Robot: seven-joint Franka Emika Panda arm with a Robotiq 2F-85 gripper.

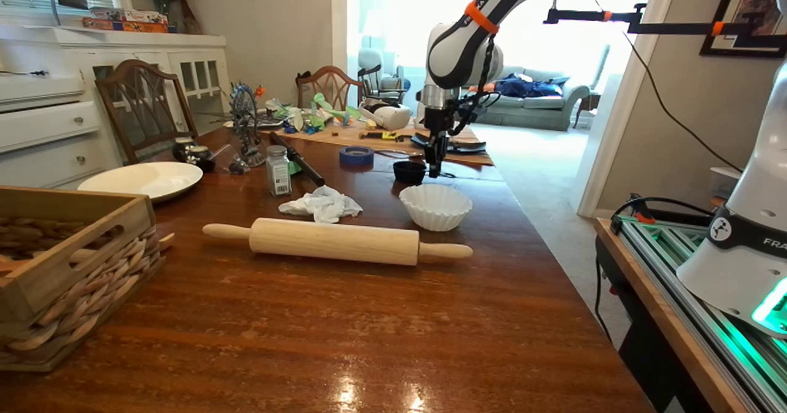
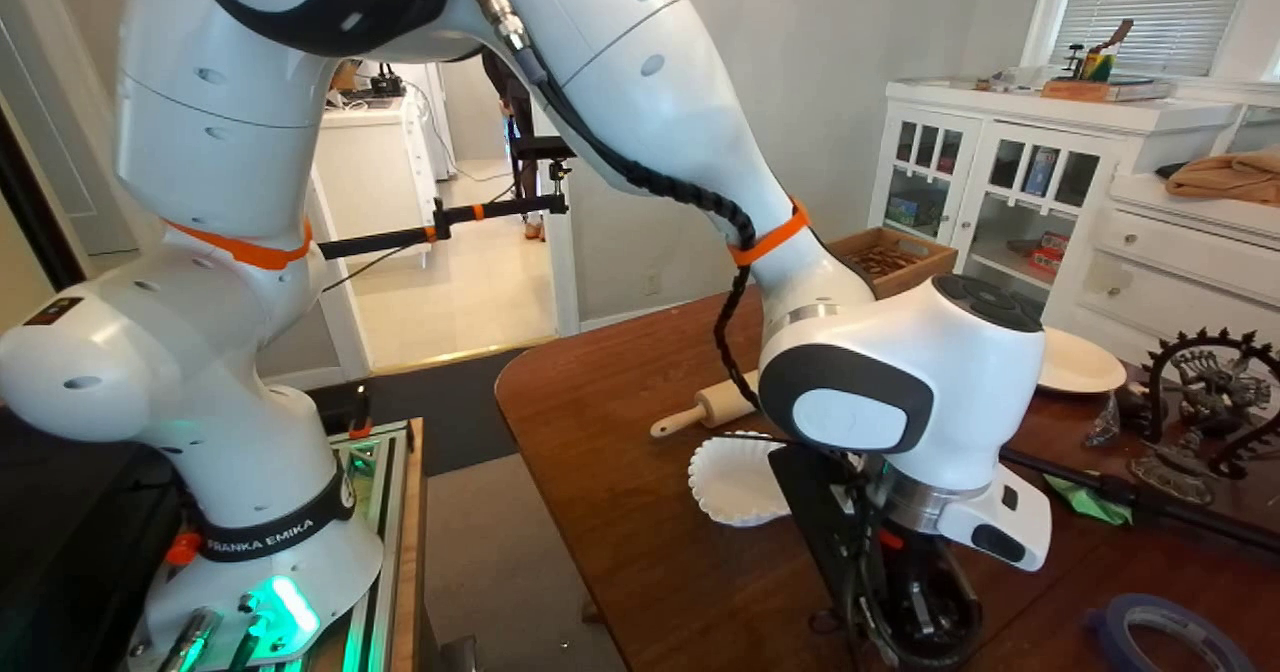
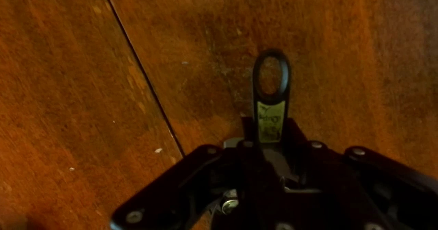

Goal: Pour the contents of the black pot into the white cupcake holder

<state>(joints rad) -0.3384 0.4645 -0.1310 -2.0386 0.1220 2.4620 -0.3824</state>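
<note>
End effector (image 3: 272, 132) is clamped on the handle (image 3: 271, 121) of the black pot (image 1: 409, 173), pot body just beside it; from where I stand, can't tell if it's off the tabletop (image 1: 369, 321). Narrow handle, weight likely all to one side, so tilting could roll it in the grip and dump short of the white cupcake holder (image 1: 435, 209) nearby. Swung over too low, it'd probably knock that holder sideways.

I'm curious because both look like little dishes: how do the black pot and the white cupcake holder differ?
The black pot looks smaller than the white cupcake holder. The pot's sides look dark and plain; the holder's are pale and ribbed, flaring to a scalloped rim. Both are round.
</note>
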